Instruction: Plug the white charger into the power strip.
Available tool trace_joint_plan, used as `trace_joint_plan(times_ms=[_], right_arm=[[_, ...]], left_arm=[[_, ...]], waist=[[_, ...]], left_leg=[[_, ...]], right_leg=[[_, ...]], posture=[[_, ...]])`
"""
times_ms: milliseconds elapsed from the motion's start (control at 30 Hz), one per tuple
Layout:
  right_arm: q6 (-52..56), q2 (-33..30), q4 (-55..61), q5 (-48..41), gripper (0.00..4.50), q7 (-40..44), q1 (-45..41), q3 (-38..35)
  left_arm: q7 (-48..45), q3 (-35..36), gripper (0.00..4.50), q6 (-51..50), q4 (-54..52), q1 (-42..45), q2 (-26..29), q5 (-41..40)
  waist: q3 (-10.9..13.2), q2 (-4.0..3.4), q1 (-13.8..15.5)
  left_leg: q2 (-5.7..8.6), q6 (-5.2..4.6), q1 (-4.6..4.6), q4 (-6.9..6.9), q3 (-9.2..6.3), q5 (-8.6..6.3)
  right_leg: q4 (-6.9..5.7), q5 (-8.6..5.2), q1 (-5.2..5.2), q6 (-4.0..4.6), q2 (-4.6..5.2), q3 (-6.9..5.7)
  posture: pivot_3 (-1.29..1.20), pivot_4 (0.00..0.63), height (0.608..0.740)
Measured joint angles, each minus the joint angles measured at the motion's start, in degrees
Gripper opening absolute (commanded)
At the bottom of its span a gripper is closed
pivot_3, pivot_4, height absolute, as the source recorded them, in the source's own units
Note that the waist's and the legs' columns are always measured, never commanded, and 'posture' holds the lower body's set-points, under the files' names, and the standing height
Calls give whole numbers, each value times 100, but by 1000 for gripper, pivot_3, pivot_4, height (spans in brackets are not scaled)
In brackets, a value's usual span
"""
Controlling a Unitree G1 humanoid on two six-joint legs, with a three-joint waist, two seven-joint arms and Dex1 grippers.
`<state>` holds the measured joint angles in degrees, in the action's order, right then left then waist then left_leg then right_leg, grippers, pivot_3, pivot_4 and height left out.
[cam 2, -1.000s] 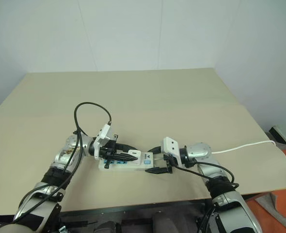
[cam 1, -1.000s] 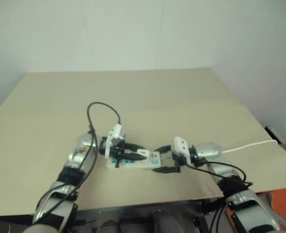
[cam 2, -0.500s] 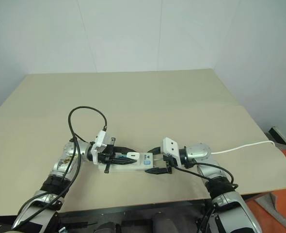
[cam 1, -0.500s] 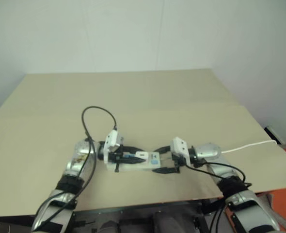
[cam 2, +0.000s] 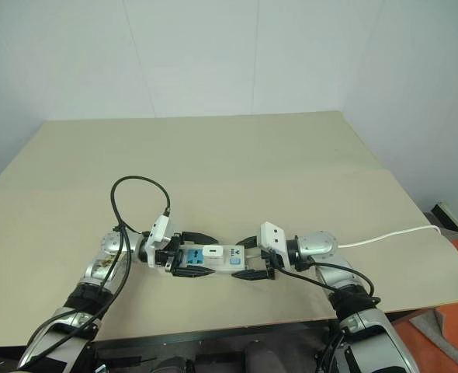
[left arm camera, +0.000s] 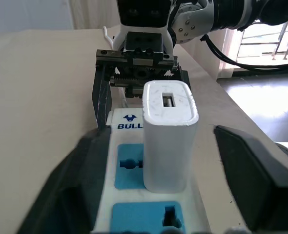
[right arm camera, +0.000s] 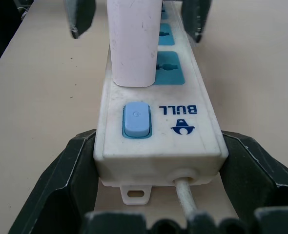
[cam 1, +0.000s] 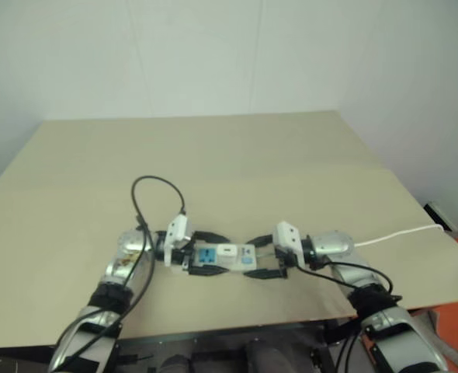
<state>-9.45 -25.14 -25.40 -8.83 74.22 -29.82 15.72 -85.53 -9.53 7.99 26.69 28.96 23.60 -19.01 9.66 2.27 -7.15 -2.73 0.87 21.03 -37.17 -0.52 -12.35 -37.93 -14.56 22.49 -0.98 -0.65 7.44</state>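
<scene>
Fingers (left arm camera: 261, 180) of the left gripper (cam 2: 190, 254) stand spread apart on either side of the white charger (left arm camera: 168, 136), touching nothing. The charger stands upright, plugged into the power strip (cam 2: 213, 260) on the table (cam 2: 213, 155). The right gripper (cam 2: 252, 258) clamps the strip's switch end.

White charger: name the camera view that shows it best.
The left wrist view: the white charger stands upright on the power strip, its top slot plain. The right wrist view crops its top; the eye views show a speck.

A tan table (cam 2: 237, 148) stands against plain white walls (cam 2: 213, 54).
</scene>
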Motion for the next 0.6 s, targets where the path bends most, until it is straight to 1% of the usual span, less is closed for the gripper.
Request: trace_joint_plan(times_ms=[167,300,367,433,467,600], right_arm=[[-19,29,-43,14,3385,5,-51,15],[-176,44,-40,32,3385,-21,-68,21],[-173,52,-43,31,3385,-41,-71,9],[-14,58,-53,0,4126,-24,-86,-29],[91,58,-84,13,4427,-31,-94,-28],[222,32,-109,-13,4471,27,-73,-64]], left_arm=[[-136,20,4436,41,-143,-76,186,-16],[-298,47,4436,-754,-722,-229,890,-105],[-339,305,4436,-1029,-978,-358,1175,-320],[-313,623,4500,-1077,-1179,-438,1337,-519],[-259,790,4500,-1118,-1263,-457,1422,-614],[-4,1513,4500,-1219,-1452,-717,1929,-827]], waist=[[0,0,-20],[2,0,-40],[5,1,-41],[9,6,-24],[15,11,-14],[38,15,-4]], left_leg=[[0,0,1,17,4,0],[-4,-1,16,20,3,1],[-7,-1,18,20,3,1],[-9,-1,19,20,7,1],[-9,-1,23,20,11,1],[-9,-1,65,21,26,1]], right_leg=[[0,-5,7,8,-3,9],[-10,9,65,-14,-16,19],[-10,10,68,-16,-16,18],[-8,5,68,-7,-11,17],[-8,2,72,-2,-7,17],[-5,9,113,-13,3,18]], posture=[[0,150,740],[0,150,740],[0,150,740],[0,150,740],[0,150,740],[0,150,740]])
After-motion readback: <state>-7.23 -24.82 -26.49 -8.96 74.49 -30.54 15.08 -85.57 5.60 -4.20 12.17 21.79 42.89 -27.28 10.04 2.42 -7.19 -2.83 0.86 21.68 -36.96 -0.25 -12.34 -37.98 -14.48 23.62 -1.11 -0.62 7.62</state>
